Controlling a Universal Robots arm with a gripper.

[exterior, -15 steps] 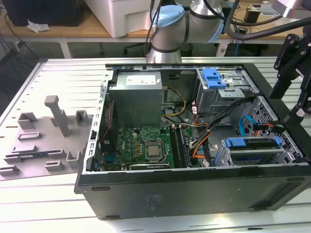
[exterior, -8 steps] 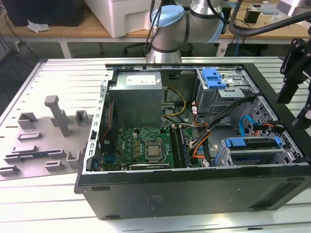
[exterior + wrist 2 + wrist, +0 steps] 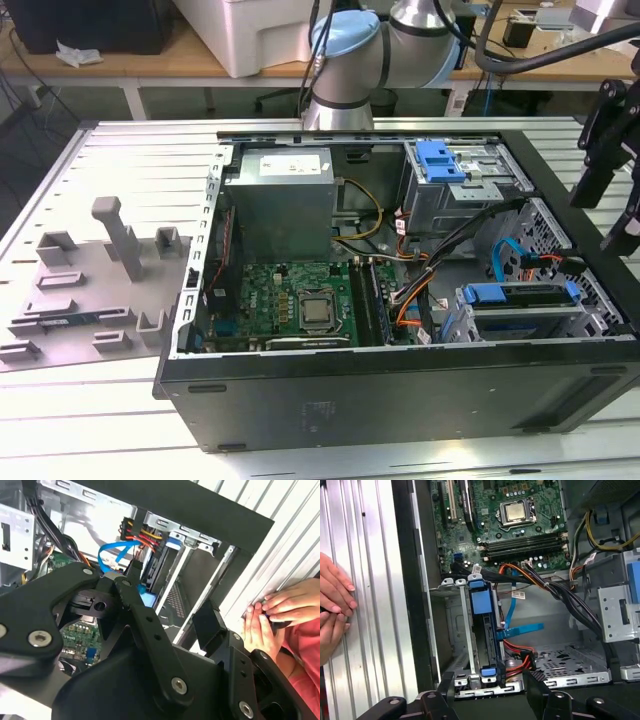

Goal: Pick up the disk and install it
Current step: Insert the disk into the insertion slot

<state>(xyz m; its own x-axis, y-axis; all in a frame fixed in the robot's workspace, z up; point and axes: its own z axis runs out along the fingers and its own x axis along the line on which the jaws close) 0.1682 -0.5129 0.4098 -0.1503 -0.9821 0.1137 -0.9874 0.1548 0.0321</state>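
Disk (image 3: 481,602) sits slotted in the drive cage (image 3: 466,640), well apart from the spread, empty jaws.

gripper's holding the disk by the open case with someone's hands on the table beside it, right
No, the gripper is open and empty in the first wrist view; the disk sits in the drive cage. The rest holds.

The ribbed pale grey metal worktop (image 3: 120,150) looks matt. The black metal computer case (image 3: 400,390) has a dull painted finish, and the plain grey metal box (image 3: 280,215) inside is smooth. The blue-framed disk (image 3: 482,600) shows smooth, faintly glossy plastic. The black pincer (image 3: 490,695) is matt.
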